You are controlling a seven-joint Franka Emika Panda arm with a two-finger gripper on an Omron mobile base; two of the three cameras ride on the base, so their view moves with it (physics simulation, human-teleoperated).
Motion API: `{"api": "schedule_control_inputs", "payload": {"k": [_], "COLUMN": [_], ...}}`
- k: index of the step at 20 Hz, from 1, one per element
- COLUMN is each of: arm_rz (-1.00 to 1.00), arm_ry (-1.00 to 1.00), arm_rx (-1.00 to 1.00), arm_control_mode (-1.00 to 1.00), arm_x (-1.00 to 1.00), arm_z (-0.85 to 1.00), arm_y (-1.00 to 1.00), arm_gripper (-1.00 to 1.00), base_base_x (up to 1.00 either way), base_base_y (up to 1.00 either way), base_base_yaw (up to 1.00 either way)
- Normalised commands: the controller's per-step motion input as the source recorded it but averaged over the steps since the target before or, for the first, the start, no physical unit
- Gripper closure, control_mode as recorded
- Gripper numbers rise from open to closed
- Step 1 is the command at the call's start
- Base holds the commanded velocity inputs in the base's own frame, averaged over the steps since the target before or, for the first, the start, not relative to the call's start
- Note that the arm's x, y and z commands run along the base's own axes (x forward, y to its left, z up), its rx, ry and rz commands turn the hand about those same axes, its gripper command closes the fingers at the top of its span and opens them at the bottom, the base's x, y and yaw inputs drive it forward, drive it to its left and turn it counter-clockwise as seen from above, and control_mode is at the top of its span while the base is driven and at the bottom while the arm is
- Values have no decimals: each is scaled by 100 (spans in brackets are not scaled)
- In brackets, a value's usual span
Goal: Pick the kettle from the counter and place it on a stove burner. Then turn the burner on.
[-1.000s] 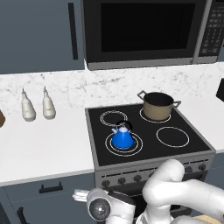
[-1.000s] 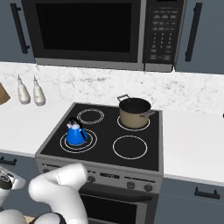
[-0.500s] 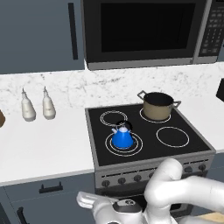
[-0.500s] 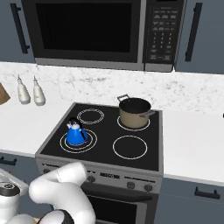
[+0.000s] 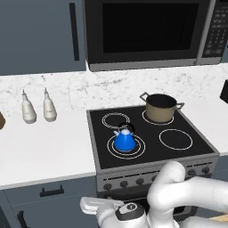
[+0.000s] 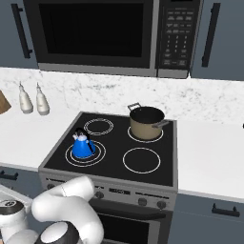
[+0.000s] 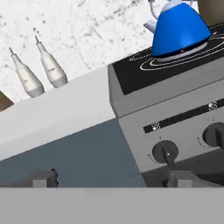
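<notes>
The small bright blue cone-shaped kettle (image 5: 124,140) is set on the front-left double-ring stove burner (image 5: 138,149); the released, empty gripper (image 7: 109,178) is held low before the unturned dark round knob (image 7: 165,152).

One blue kettle (image 5: 124,140) and one tan pot (image 5: 161,107) are sitting on a black cooktop (image 5: 196,149) showing four ringed burner circles at the centre of the left base view. Two pale bottles (image 5: 37,107) are standing side by side at the left of the frame, and one microwave (image 5: 147,31) is hanging along the top.
</notes>
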Motion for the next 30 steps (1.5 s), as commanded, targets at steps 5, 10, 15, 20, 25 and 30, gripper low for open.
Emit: {"api": "schedule_control_inputs", "payload": {"k": [5, 10, 15, 20, 25, 30], "arm_rz": [-1, -1, -1, -3, 0, 0], "arm_ry": [-51, -42, -18, -4, 13, 11], "arm_rx": [-1, 0, 0, 4, 23, 25], "arm_control_mode": [-100, -100, -100, -100, -100, -100], "arm_x": [0, 0, 0, -1, 0, 0], "arm_z": [-20, -15, -10, -8, -26, -12], "arm_y": [0, 6, 10, 0, -9, -13], "arm_gripper": [-100, -100, -100, -100, -100, -100], "base_base_x": [0, 0, 0, 0, 0, 0], "base_base_y": [0, 0, 0, 0, 0, 0], "base_base_yaw": [0, 0, 0, 0, 0, 0]}}
